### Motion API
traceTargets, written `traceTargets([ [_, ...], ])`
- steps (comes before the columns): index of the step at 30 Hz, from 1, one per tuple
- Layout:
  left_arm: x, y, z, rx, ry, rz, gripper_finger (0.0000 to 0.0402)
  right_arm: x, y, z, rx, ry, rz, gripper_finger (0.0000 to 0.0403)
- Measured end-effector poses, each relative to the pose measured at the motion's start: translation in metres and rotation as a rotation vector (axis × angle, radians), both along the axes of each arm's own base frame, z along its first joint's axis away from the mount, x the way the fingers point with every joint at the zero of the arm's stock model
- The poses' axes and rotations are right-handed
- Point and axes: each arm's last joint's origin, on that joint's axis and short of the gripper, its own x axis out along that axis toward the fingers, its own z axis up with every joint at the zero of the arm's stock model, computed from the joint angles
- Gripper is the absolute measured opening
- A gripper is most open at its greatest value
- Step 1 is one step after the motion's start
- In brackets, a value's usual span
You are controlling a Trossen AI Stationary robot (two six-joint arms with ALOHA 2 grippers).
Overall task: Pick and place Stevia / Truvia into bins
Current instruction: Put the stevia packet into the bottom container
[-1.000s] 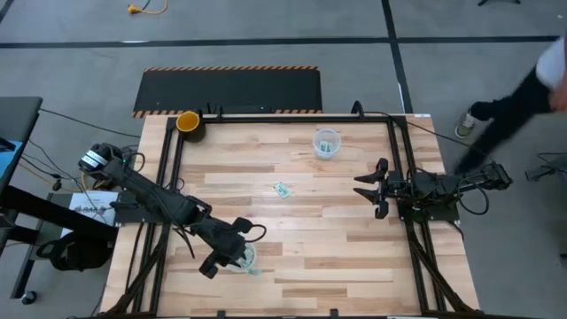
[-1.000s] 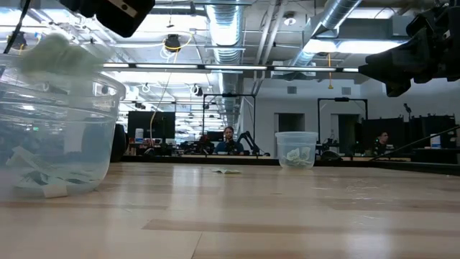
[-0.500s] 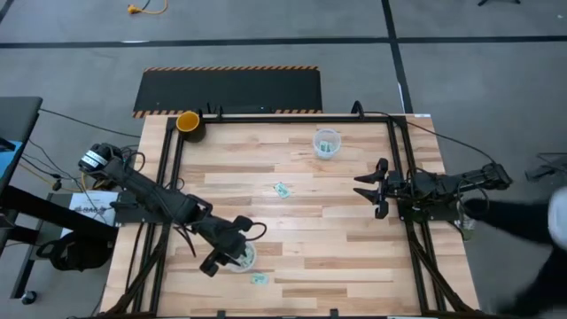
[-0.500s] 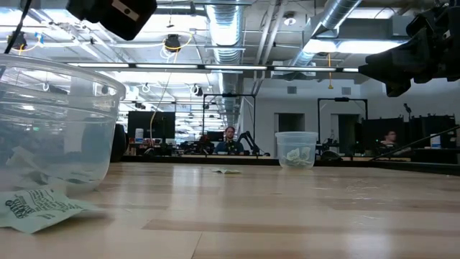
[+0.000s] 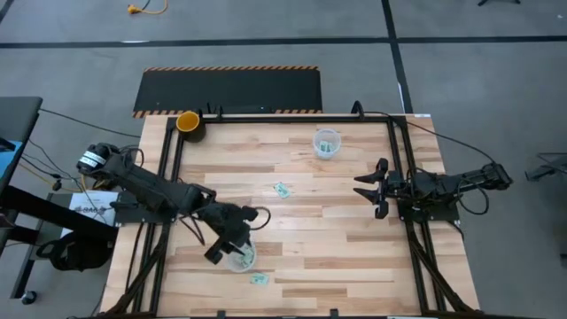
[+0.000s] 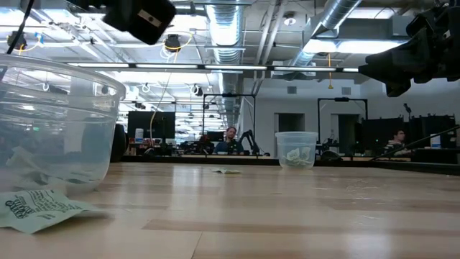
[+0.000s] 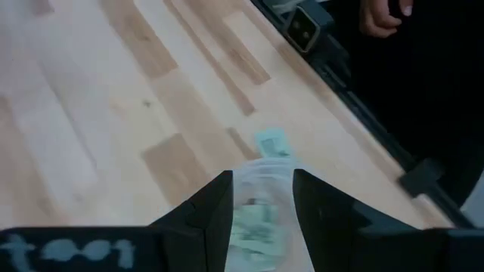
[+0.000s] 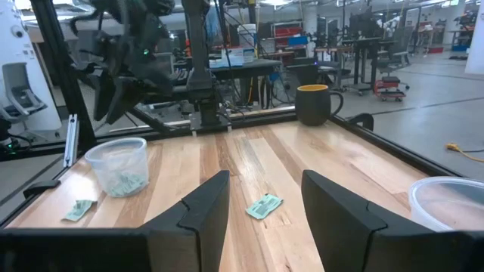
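Note:
A clear bin [image 5: 241, 258] with Stevia packets in it stands near the table's front edge; its top shows between my fingers in the left wrist view [image 7: 261, 198]. My left gripper [image 5: 232, 244] hovers above it, open and with nothing between its fingers. One packet [image 5: 259, 278] lies flat on the table just outside that bin [image 6: 39, 208]. Another packet [image 5: 282, 189] lies mid-table. The second bin [image 5: 327, 143] stands at the far side with packets inside. My right gripper [image 5: 368, 188] waits open at the table's right side.
A yellow-orange cup [image 5: 188, 121] sits at the far left corner. Black frame rails [image 5: 400, 168] run along the table's sides. A person's hand [image 7: 382, 13] shows beyond the table's edge. Wood with one packet on it lies between the two bins.
A packet that was at the near bin's rim has fallen and now lies flat on the table beside the bin. My left gripper has drifted a little toward the table's right and far side, staying above the bin.

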Motion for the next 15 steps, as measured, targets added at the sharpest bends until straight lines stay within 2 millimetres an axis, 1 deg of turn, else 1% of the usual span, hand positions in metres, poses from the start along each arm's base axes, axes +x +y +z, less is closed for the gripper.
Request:
traceTargets([
  [4, 0.007, 0.023, 0.002, 0.028, -0.044, 0.002, 0.0127, 0.0, 0.0, 0.0, 0.0, 0.0, 0.0, 0.0159],
  [10, 0.014, 0.056, 0.001, 0.042, -0.056, 0.045, 0.0127, 0.0, 0.0, 0.0, 0.0, 0.0, 0.0, 0.0159],
  [12, 0.015, 0.064, 0.001, 0.044, -0.054, 0.072, 0.0127, 0.0, 0.0, 0.0, 0.0, 0.0, 0.0, 0.0159],
  [15, 0.016, 0.068, 0.001, 0.035, -0.046, 0.102, 0.0127, 0.0, 0.0, 0.0, 0.0, 0.0, 0.0, 0.0159],
])
